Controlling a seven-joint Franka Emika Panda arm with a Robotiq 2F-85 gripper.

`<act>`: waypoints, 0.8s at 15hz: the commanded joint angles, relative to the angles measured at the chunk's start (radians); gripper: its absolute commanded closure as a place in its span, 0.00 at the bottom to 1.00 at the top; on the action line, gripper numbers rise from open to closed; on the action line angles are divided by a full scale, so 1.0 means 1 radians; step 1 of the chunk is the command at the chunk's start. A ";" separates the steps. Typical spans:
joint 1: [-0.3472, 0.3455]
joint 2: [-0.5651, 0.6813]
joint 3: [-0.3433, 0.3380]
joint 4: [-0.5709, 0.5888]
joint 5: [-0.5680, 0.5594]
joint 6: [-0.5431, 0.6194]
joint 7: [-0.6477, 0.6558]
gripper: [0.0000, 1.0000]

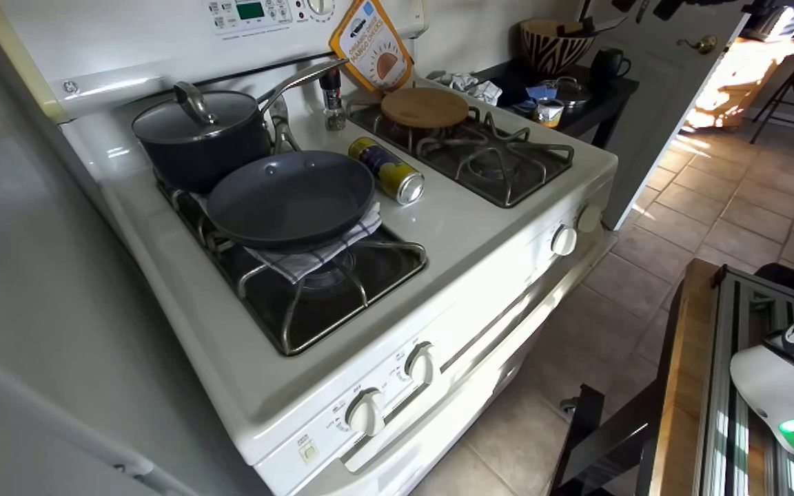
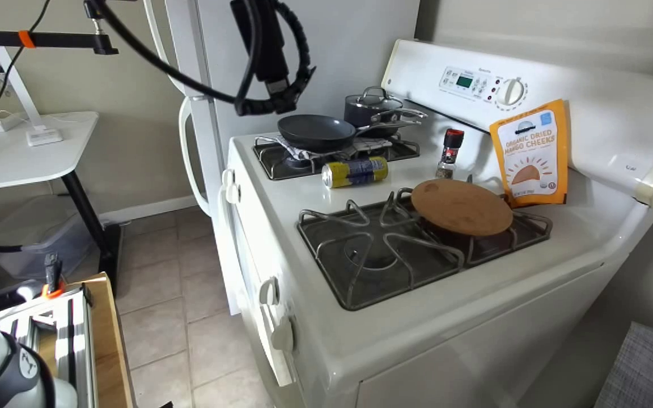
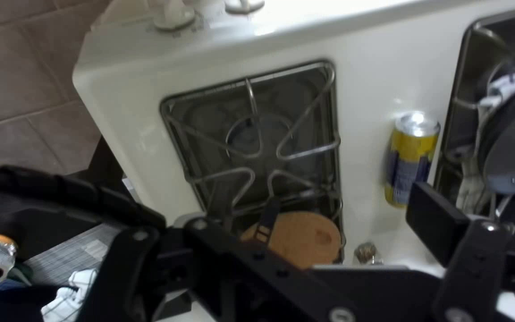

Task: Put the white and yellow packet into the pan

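"Exterior view: can you read the white and yellow packet (image 2: 533, 156)?"

"Yes: ORGANIC DRIED MANGO CHEEKS (the drawing beneath looks like half a sun). It leans at the back of the stove (image 1: 452, 231), well apart from the pan (image 1: 293, 200)."

"Any other lettering?"

"The badge (image 1: 70, 87) on the stove is too small for me, and so is the print on the yellow and blue can (image 2: 357, 171) lying on its side on the stove top."

"And that stove top itself?"

"White and glossy between its dark burners (image 2: 372, 252). The pan sits on a checked cloth (image 1: 311, 260) over one of the stove's front burners; a lidded pot (image 1: 197, 158) and a round brown disc (image 2: 462, 207) take the stove's rear burners."

"And the gripper (image 3: 349, 214)?"

"Its jaws stand wide apart above the stove, by the wrist view."

"The room?"

"Tiled floor (image 2: 156, 317) before the stove, a refrigerator (image 2: 355, 51) just beside it, and a white table (image 2: 20, 164) well apart from it."
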 commanded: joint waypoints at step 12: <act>-0.104 0.187 0.056 0.184 0.034 0.105 0.270 0.00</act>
